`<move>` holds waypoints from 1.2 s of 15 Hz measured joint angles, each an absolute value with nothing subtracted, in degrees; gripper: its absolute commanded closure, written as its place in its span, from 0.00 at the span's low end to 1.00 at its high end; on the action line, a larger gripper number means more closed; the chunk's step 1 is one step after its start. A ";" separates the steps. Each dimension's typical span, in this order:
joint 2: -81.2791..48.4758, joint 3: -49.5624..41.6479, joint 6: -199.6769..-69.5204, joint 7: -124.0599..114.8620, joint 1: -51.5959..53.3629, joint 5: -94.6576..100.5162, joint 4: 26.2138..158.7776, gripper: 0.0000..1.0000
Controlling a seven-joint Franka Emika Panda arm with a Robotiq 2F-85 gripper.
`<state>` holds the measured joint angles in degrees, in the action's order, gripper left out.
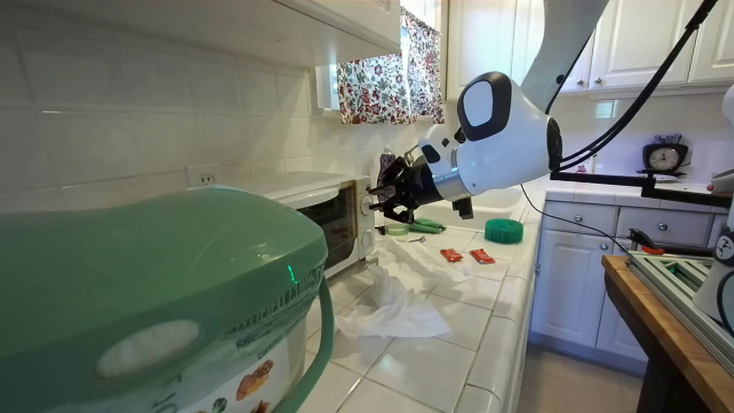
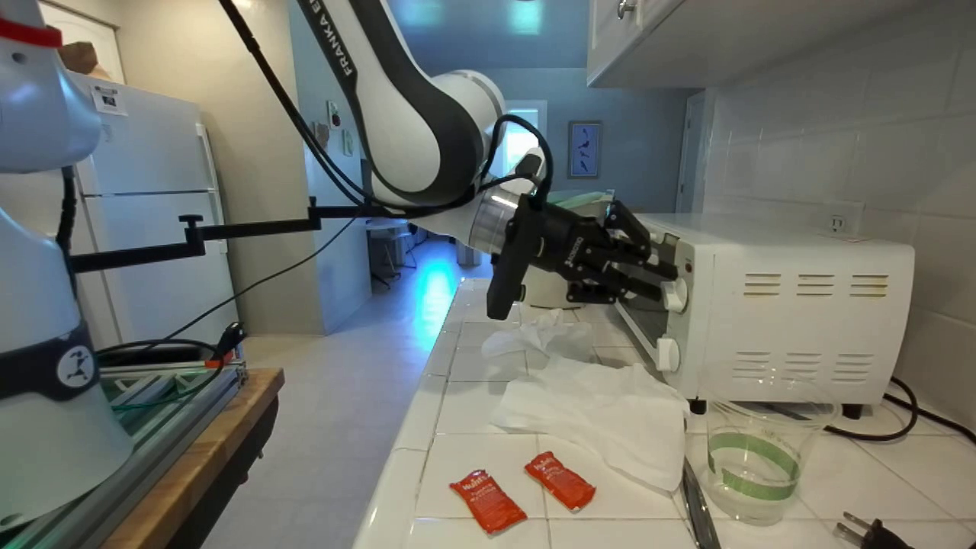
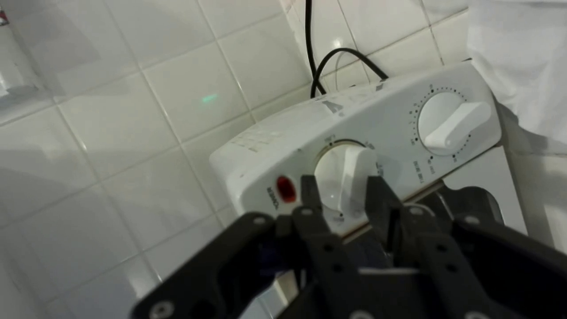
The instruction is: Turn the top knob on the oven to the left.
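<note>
The end effector (image 3: pixel 343 189) is spread at the top knob (image 2: pixel 675 296), upper of 2 on the oven (image 2: pixel 793 314); the knob's ridge (image 3: pixel 355 169) shows between the fingertips (image 3: pixel 377 196). Aligning seems in hand; the next move calls for pinching, then twisting left.

Opposite-facing exterior views along counter (image 1: pixel 430 367), both showing oven (image 2: pixel 808 320), wrist view near knobs (image 3: pixel 348 173)

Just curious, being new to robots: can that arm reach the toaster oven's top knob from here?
Likely yes: the open gripper is close by the top knob, and nothing visible blocks the way.
</note>
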<state>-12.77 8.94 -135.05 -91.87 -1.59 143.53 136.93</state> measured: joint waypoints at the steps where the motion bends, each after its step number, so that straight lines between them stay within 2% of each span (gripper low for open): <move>1: -12.82 8.94 -134.96 -92.11 -1.57 143.53 136.93 0.66; 9: -14.27 8.96 -134.13 -93.88 -1.49 143.53 136.36 0.68; 11: -14.59 8.96 -134.02 -94.27 -1.49 143.53 136.19 0.81; 12: -14.75 8.96 -134.00 -94.35 -1.49 143.53 136.05 0.91; 18: -15.09 8.99 -133.92 -94.84 -1.49 143.53 135.76 0.94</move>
<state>-15.09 8.99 -133.92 -94.84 -1.49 143.53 135.76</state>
